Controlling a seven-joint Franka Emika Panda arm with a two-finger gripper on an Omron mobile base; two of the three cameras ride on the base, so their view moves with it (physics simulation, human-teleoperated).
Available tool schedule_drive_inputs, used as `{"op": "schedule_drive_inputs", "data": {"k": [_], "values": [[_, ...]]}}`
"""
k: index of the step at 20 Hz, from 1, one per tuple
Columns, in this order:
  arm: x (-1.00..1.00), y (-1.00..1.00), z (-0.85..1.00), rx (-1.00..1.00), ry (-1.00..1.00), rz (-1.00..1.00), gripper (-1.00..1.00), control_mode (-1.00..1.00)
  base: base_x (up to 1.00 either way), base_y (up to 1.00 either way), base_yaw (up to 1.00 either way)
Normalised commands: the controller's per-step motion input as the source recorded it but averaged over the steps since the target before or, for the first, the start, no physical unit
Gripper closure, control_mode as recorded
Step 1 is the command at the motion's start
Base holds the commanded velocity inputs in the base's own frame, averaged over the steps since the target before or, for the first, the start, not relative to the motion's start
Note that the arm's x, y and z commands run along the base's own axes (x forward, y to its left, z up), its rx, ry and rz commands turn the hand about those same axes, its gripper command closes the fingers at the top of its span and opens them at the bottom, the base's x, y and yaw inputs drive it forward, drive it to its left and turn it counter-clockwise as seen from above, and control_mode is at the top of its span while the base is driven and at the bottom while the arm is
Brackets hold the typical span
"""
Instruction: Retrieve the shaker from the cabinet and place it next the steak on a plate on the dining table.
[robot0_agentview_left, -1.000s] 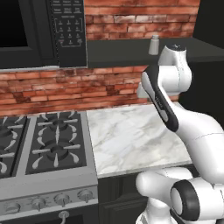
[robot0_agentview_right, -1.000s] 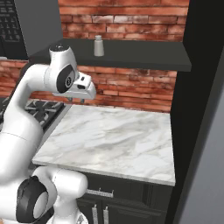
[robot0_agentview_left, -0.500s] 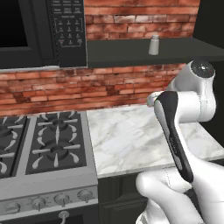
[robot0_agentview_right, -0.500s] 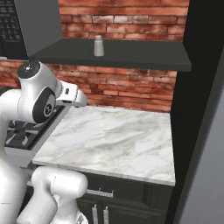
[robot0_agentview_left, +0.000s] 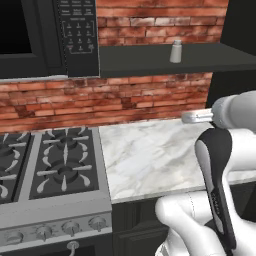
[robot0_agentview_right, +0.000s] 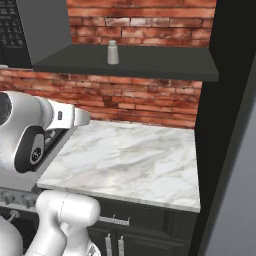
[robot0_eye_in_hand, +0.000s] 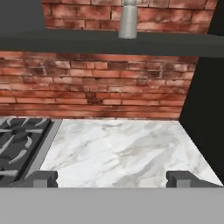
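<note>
The shaker is seen upright on the cabinet shelf, well above the pincer (tips wide apart, nothing held), so a raised reach is judged needed next.

A black microwave with a keypad hangs at upper left, against a red brick wall. Below it sits a gas stove with black grates and a row of grey knobs along its front. Just right of the stove lies a marble counter, over dark doors with what look like silver handles.
</note>
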Motion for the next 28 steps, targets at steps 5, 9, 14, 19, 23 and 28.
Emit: {"op": "schedule_drive_inputs", "data": {"k": [5, 9, 14, 19, 23, 28], "values": [[-0.29, 0.00, 0.75, 0.00, -0.15, 0.00, -1.00, -1.00, 0.00, 0.00, 0.00], [-0.02, -0.10, 0.70, 0.00, -0.01, 0.00, -1.00, -1.00, 0.00, 0.00, 0.00], [0.01, -0.15, 0.48, 0.00, -0.01, 0.00, -1.00, -1.00, 0.00, 0.00, 0.00], [0.09, -0.14, 0.42, 0.00, -0.02, 0.00, -1.00, -1.00, 0.00, 0.00, 0.00], [0.16, -0.05, 0.29, 0.00, -0.06, 0.00, -1.00, -1.00, 0.00, 0.00, 0.00], [0.33, 0.00, 0.04, 0.00, -0.02, 0.00, -1.00, -1.00, 0.00, 0.00, 0.00]]}}
